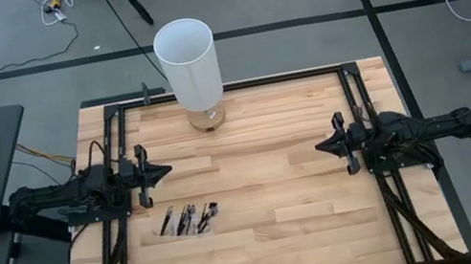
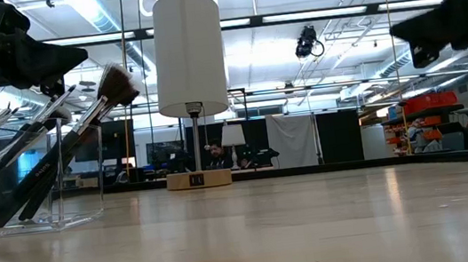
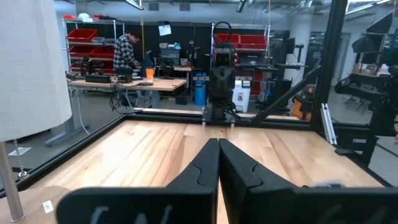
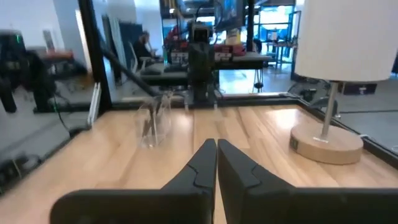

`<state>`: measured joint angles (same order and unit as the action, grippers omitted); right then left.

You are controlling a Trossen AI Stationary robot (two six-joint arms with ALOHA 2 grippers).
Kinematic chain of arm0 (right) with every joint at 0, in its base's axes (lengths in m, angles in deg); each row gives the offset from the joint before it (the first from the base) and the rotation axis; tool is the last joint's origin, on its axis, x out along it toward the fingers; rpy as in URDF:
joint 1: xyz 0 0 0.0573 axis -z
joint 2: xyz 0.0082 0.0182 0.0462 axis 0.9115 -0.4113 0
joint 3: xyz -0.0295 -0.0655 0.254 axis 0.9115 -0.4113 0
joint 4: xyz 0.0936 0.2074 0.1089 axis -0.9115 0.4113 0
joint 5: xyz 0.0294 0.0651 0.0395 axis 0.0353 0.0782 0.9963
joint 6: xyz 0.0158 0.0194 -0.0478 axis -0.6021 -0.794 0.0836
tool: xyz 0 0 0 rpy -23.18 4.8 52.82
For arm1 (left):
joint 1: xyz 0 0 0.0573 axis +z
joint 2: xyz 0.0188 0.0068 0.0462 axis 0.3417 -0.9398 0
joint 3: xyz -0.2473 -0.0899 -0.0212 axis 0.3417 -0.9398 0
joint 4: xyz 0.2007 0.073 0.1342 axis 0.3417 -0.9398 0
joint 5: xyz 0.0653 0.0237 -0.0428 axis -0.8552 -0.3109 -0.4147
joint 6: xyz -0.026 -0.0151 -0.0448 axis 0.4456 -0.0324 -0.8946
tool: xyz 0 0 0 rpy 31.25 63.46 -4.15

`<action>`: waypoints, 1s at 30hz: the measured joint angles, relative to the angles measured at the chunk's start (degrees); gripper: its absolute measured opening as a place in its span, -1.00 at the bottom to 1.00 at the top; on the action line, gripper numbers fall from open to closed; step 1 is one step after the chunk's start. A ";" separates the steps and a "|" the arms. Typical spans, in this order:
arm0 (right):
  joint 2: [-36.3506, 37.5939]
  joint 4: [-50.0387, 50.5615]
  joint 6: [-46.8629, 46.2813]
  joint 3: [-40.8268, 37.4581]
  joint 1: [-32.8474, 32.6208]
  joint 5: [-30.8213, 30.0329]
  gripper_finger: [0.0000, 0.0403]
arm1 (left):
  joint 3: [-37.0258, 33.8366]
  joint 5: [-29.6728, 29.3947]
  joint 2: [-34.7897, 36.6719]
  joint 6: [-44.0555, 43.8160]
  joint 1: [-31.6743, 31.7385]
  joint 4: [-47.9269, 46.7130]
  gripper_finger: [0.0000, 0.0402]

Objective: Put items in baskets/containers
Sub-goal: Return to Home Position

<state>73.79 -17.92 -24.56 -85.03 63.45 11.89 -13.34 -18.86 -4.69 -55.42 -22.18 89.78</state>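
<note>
Nearest you in the low view, the clear container [image 2: 13, 228] stands on the bench [image 2: 300, 230], brushes [image 2: 57, 144] leaning in it. The left gripper [image 1: 161, 172] and right gripper [image 1: 320, 147] hover, jaws clenched on nothing. The left hangs near: a low swing could clip bristles and topple it. The high view barely shows its walls; the left wrist view misses it.

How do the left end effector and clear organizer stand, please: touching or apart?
Apart. The high view shows bare wood between the left end effector and the clear organizer.
</note>
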 joint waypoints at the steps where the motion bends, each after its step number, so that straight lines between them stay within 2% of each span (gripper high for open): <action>1: -0.15 0.87 0.86 -0.07 0.00 0.20 -0.91 | 0.00 0.00 0.00 0.02 -0.01 0.01 -0.95; 25: -1.77 0.57 1.99 -0.07 0.00 1.18 -0.91 | 0.00 0.00 0.02 0.01 -0.02 0.02 -0.95; 30: 0.14 0.52 1.92 -0.04 -0.23 1.53 -0.91 | 0.00 0.00 0.02 0.02 -0.04 0.02 -0.95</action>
<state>73.92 -17.41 -22.64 -85.07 63.22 13.42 -13.34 -18.86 -4.67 -55.40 -22.22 89.80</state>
